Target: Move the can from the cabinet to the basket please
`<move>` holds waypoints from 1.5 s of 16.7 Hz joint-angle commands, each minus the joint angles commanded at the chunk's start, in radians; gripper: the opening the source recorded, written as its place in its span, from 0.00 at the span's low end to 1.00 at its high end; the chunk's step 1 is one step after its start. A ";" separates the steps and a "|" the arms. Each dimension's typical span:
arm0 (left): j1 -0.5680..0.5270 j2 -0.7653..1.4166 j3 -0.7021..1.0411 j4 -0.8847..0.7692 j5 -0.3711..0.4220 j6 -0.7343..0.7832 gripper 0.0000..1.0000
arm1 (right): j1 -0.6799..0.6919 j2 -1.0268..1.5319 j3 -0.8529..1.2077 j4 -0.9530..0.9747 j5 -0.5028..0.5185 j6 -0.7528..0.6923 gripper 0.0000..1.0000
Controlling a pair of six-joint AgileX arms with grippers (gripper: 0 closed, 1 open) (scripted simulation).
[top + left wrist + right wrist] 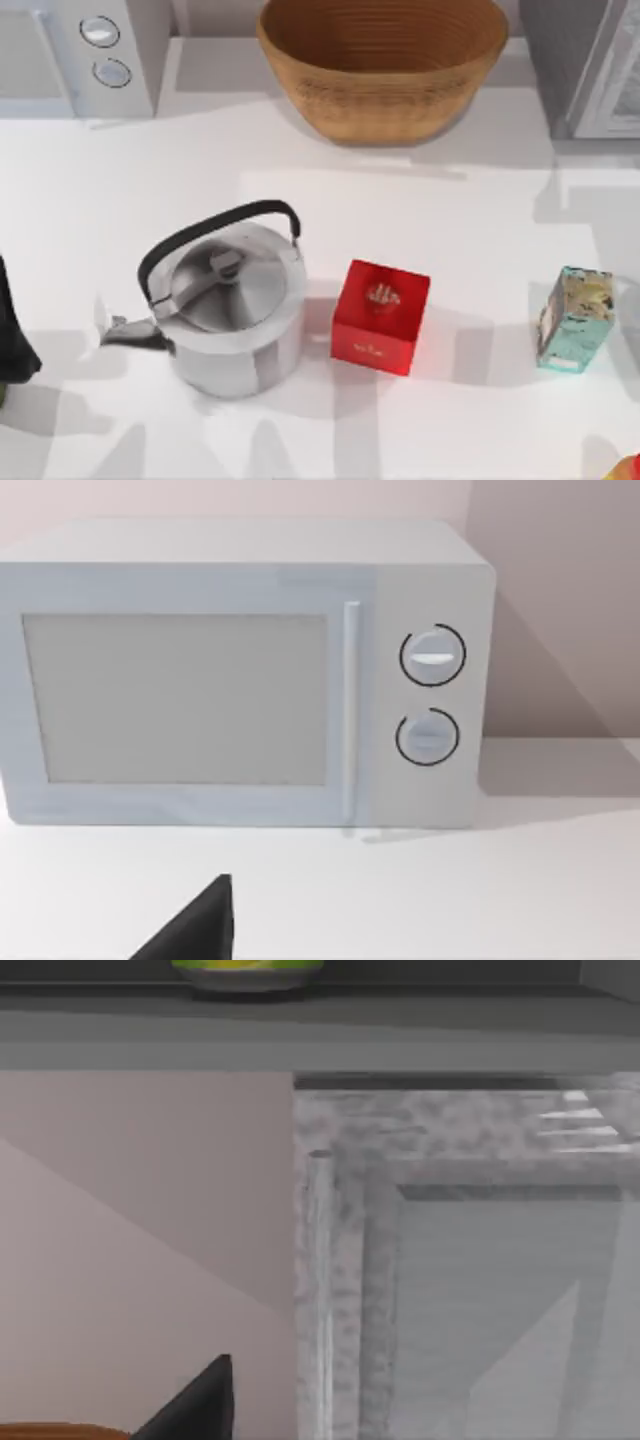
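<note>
The right gripper [195, 1405] is below the cabinet [450, 1260], facing the wall and a grey box with a pale door. I cannot tell how far open it is, and nothing is seen in its hold. It sits below the ledge, so I judge it must rise before it can reach anything up there.

The cabinet hangs on the wall above the table; the grey box stands at the far right corner. Just left of it is the basket [380, 70], open-mouthed, so a short carry should do. The kettle [225, 310] and red cube [380, 315] stand nearer the front, out of that path. The can [248, 968] stands on the cabinet's dark ledge, with its green band in view.

The left gripper [195, 925] is parked facing the microwave [240, 680]; its state cannot be told.
</note>
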 joint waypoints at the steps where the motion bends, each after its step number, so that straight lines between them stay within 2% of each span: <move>1: 0.000 0.000 0.000 0.000 0.000 0.000 1.00 | 0.010 0.067 0.093 -0.021 0.010 0.001 1.00; 5: 0.000 0.000 0.000 0.000 0.000 0.000 1.00 | 0.043 0.305 0.403 -0.096 0.045 0.003 1.00; 9: 0.000 0.000 0.000 0.000 0.000 0.000 1.00 | 0.065 0.466 0.608 -0.147 0.069 0.005 1.00; 18: 0.000 0.000 0.000 0.000 0.000 0.000 1.00 | 0.068 0.525 0.677 -0.156 0.079 0.005 1.00; 25: 0.000 0.000 0.000 0.000 0.000 0.000 1.00 | 0.106 0.791 0.891 -0.107 0.123 0.002 1.00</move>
